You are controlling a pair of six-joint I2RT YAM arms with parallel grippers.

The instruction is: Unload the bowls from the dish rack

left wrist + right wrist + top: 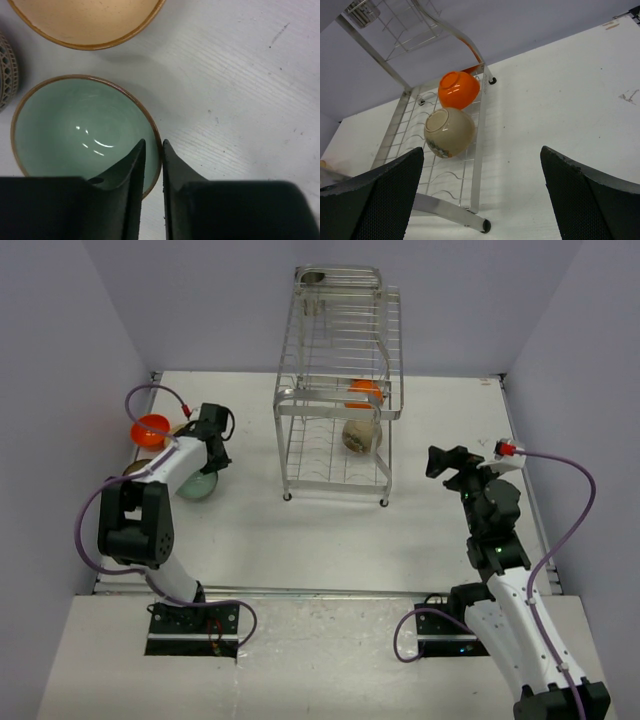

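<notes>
Top external view: the dish rack [335, 340] is seen at 12 o'clock on the white surface [330, 540]. Inside it, toward its 3 o'clock side, an orange bowl [364, 392] is held with a cream bowl [360, 436] just below it in the picture. At 9 o'clock on the surface a second orange bowl [150, 430] is set upright, and a green bowl [197, 487] lies near it toward 5 o'clock. The left end effector [213, 458] is lowered onto the green bowl's edge. The right end effector [438, 462] is held at 3 o'clock, well apart from the rack and pointed toward it.

Left wrist view: the green bowl [75, 130] is seen upright on the surface [240, 90], with a tan bowl [85, 20] near it at 12 o'clock. The left end effector [152, 142] is set narrow across the bowl's rim at 4 o'clock, one finger [131, 170] inside the bowl and the other outside. A thin strip of green is seen between the inner finger and the rim, so no firm pinch is shown.

Right wrist view: the right end effector [481, 165] is spread wide, and nothing is held between its fingers. Beyond it, the rack [372, 50] is seen from low down. The orange bowl [458, 89] and the cream bowl [449, 132] are tipped on their sides on its bottom tier, with the cream one touching the orange one at its 7 o'clock.
</notes>
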